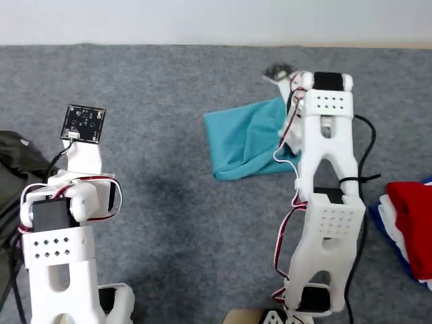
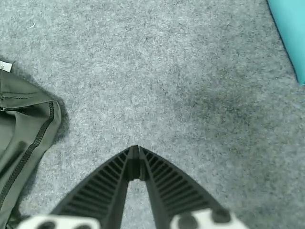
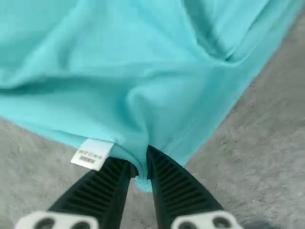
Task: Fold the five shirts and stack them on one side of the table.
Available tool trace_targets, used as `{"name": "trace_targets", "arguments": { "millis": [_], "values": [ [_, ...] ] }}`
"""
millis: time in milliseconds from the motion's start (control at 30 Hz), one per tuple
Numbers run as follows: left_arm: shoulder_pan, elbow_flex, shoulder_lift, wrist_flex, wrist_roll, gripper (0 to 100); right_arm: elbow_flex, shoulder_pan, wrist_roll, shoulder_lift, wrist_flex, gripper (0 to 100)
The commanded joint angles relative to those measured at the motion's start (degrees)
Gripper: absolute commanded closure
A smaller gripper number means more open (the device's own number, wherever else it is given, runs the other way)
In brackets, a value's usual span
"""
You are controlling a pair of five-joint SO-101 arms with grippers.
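Our right gripper (image 3: pixel 139 167) pinches the crumpled teal fabric shirt (image 3: pixel 143 71) by its hem. Our left gripper (image 2: pixel 136 160) is closed and empty. We should pull slowly and evenly.

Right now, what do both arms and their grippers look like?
Both the left arm and the right arm are white plastic shells with rows of small holes and black motor blocks. Red, white and black wires run along them. A black circuit board sits on the left wrist. The left gripper and right gripper have black, ribbed, wedge-shaped fingers.
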Motion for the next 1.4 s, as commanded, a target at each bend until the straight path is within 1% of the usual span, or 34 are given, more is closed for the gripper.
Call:
{"name": "trace_targets", "arguments": {
  "millis": [0, 100, 167, 400, 533, 700, 900, 1000, 1067, 1200, 1367],
  "values": [
    [0.1, -0.3, -1.0, 0.2, 0.0, 100, 1.7, 1.5, 2.7, -4.1, 1.9, 90.8],
    [0.1, -0.3, -1.0, 0.2, 0.0, 100, 1.4, 1.2, 2.7, -4.8, 1.9, 76.4],
    [0.1, -0.3, -1.0, 0.2, 0.0, 100, -0.8, 0.2, 2.6, -5.4, 1.9, 71.4],
    [0.1, -0.3, -1.0, 0.2, 0.0, 100, -10.5, -6.0, 2.5, -6.9, 1.9, 71.3],
    [0.1, -0.3, -1.0, 0.2, 0.0, 100, -13.3, -8.6, 2.5, -7.0, 2.0, 71.3],
    [0.1, -0.3, -1.0, 0.2, 0.0, 100, -12.7, -7.5, 2.6, -8.7, 2.3, 71.3],
    [0.1, -0.3, -1.0, 0.2, 0.0, 100, -5.4, -4.5, 4.7, -13.4, 2.2, 71.2],
    [0.2, -0.3, -1.0, -0.1, 0.0, 100, -4.7, -5.4, 2.9, -13.1, 1.8, 71.3],
    [0.2, -0.3, -1.0, -0.1, 0.0, 100, -4.7, -6.3, 0.7, -11.4, 0.1, 71.3],
    [0.2, -0.3, -1.0, -0.1, 0.0, 100, -4.7, -8.1, -4.6, -6.5, -7.2, 71.3],
    [0.2, -0.3, -1.0, 0.1, 0.0, 100, -4.7, -10.6, -7.3, 0.3, -16.1, 71.3]
  ]
}}
